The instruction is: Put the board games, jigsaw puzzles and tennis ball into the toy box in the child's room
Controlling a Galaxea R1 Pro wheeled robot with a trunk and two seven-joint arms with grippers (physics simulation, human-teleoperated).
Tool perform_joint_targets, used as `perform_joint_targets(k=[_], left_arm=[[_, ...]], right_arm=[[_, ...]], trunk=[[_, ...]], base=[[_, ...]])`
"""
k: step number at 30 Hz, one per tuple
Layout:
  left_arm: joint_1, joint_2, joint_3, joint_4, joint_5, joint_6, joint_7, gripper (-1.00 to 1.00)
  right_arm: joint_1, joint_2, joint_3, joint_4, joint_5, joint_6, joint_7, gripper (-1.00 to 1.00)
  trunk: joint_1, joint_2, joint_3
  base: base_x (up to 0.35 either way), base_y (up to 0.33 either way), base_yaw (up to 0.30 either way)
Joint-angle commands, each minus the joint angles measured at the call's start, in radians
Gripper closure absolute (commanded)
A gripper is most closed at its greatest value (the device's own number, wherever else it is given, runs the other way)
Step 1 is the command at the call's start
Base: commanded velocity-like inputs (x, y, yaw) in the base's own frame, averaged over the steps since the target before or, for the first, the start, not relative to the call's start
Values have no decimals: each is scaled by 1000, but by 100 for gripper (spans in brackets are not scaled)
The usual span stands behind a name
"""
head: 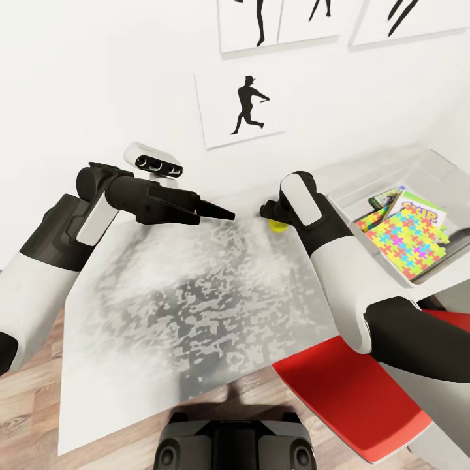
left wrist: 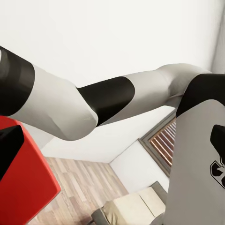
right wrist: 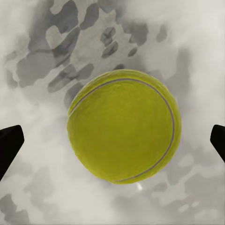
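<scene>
The tennis ball [right wrist: 124, 126] lies on the mottled grey-white table [head: 196, 294], near its far edge. My right gripper [head: 277, 220] hangs over the ball [head: 277, 226], open, with a black fingertip [right wrist: 8, 146] on either side and clear of it. At the right end of the table stands the toy box [head: 385, 176]. It holds a bright jigsaw puzzle [head: 408, 247] and, behind it, a white-and-green board game [head: 423, 212] and a green one [head: 382, 198]. My left gripper [head: 222, 210] hovers over the table to the left of the ball, open and empty.
A red chair [head: 352, 391] stands at the table's near right corner, under my right arm. A small white camera [head: 153, 161] sits on my left wrist. The white wall with silhouette pictures [head: 241, 108] rises behind the table. A beige bed [left wrist: 136, 208] shows far off.
</scene>
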Motion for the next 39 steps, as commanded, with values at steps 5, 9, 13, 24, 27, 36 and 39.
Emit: perform_joint_targets(k=[5,9,13,24,27,36,39], left_arm=[[-1,1,-2,0,1,11,-4,-100],[-1,1,-3,0,1,11,-4,-100],[0,1,-3,0,1,11,-4,-100],[1,2,-3,0,1,11,-4,-100],[2,5,-3,0,0,11,-4,-100],[2,14,-4,0,-1,11,-4,-100],[2,14,-4,0,-1,11,-4,-100]], right_arm=[[-1,0,1,-1,-8,3,-10,-100],[-1,0,1,-1,-8,3,-10,-100],[-1,0,1,-5,-8,0,-10,-100],[-1,0,2,-42,-10,-13,-9,-100],[-1,0,1,-44,-10,-13,-9,-100],[-1,0,-1,-41,-10,-14,-10,-100],[-1,0,-1,-37,-10,-14,-9,-100]], trunk=[[1,-2,-9],[1,-2,-15],[1,-2,-20],[1,-2,-22],[1,-2,-22],[1,-2,-22],[1,-2,-22]], base=[[0,0,0],[0,0,0],[0,0,0],[0,0,0],[0,0,0],[0,0,0],[0,0,0]])
